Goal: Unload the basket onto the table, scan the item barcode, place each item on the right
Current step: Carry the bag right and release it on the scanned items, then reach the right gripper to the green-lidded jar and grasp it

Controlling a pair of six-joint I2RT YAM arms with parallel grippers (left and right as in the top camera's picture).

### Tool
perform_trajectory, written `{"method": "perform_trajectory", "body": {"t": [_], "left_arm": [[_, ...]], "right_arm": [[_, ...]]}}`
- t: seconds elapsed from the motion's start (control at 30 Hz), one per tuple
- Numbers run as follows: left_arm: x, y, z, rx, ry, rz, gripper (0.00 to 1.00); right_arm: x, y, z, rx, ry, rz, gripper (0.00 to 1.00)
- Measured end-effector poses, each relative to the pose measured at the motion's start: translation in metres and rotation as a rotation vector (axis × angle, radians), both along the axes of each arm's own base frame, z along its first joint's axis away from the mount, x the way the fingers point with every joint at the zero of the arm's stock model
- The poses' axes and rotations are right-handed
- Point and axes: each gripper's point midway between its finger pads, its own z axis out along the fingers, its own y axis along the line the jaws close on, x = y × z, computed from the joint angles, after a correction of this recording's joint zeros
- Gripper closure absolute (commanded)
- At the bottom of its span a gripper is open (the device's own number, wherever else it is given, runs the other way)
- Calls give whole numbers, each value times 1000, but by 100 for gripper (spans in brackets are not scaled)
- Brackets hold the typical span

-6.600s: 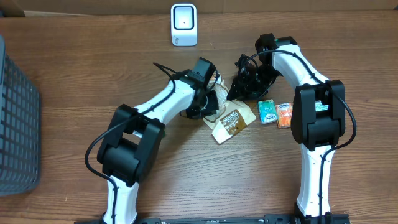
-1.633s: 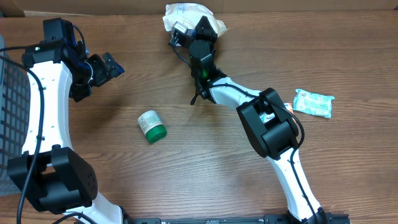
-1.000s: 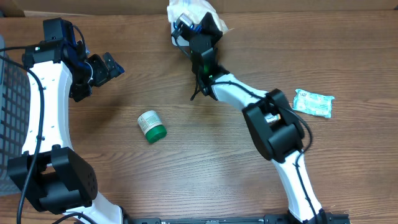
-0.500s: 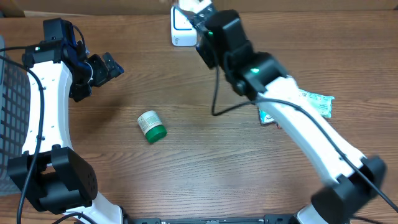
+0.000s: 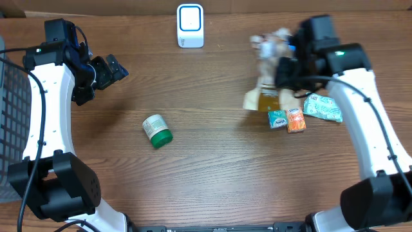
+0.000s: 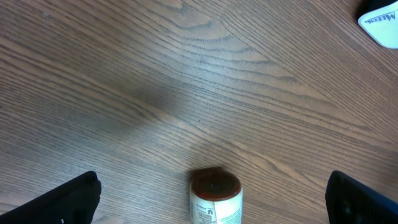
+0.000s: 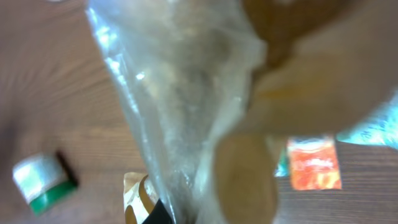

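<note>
My right gripper point(image 5: 288, 68) is shut on the item, a crinkled clear bag with a tan and brown pack inside point(image 5: 262, 96). The bag hangs blurred just left of the small packets at the right of the table. In the right wrist view the bag point(image 7: 180, 93) fills the frame and hides the fingers. The white barcode scanner point(image 5: 190, 26) stands at the back centre, well to the left of the bag. My left gripper point(image 5: 106, 69) is open at the far left and holds nothing; its dark fingertips point(image 6: 68, 202) hang well above the table, clear of a jar point(image 6: 216, 196).
A white jar with a green lid point(image 5: 156, 130) lies left of centre. A green packet point(image 5: 278, 118), an orange packet point(image 5: 295, 120) and a mint-green wrapper point(image 5: 324, 107) lie under the right arm. A dark mesh basket point(image 5: 9, 116) fills the left edge.
My right arm has swung from the scanner at the back to the right side, carrying the bag over the small packets. The left arm and the jar have not moved during that swing.
</note>
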Motion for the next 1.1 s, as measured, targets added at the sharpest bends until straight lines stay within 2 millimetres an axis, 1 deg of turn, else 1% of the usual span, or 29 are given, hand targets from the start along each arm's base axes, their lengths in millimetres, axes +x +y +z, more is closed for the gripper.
{"method": "perform_trajectory", "body": {"t": [0.03,0.13,0.23,0.27,0.3,0.33,0.37,0.43,0.47,0.6,0.67,0.73,0.8,0.9,0.93,0.97,1.0,1.03,1.07,1.1], "left_arm": [[0,0,0,0,-1,0,0],[0,0,0,0,0,0,0],[0,0,0,0,-1,0,0],[0,0,0,0,0,0,1],[0,0,0,0,-1,0,0],[0,0,0,0,-1,0,0],[0,0,0,0,0,0,0],[0,0,0,0,0,0,0],[0,0,0,0,0,0,0],[0,0,0,0,0,0,0],[0,0,0,0,-1,0,0],[0,0,0,0,-1,0,0],[0,0,0,0,0,0,0],[0,0,0,0,0,0,0],[0,0,0,0,0,0,1],[0,0,0,0,0,0,1],[0,0,0,0,0,0,1],[0,0,0,0,0,0,0],[0,0,0,0,0,0,0],[0,0,0,0,0,0,0]], "right_arm": [[2,-17,-10,21,16,-61,96],[3,-58,-37,80,52,-201,96],[-4,-91,-64,127,85,-318,96],[-8,-99,-72,139,98,-348,95],[-13,-107,-82,150,114,-382,84],[-16,-111,-87,156,122,-399,69],[-21,-115,-94,164,137,-419,58],[-25,-117,-100,171,151,-430,32],[-27,-117,-102,171,153,-428,31],[-30,-115,-103,179,168,-424,31],[-37,-112,-104,183,204,-427,32],[-44,-110,-100,184,238,-421,32],[-39,-108,-87,192,220,-394,32],[-19,-96,-60,220,131,-316,27],[-12,-87,-51,232,93,-274,25],[-7,-74,-42,249,58,-224,24],[-4,-61,-37,260,37,-183,23],[1,-38,-31,277,9,-114,22],[2,-24,-29,285,-5,-69,21],[2,3,-26,298,-17,2,20]]}}
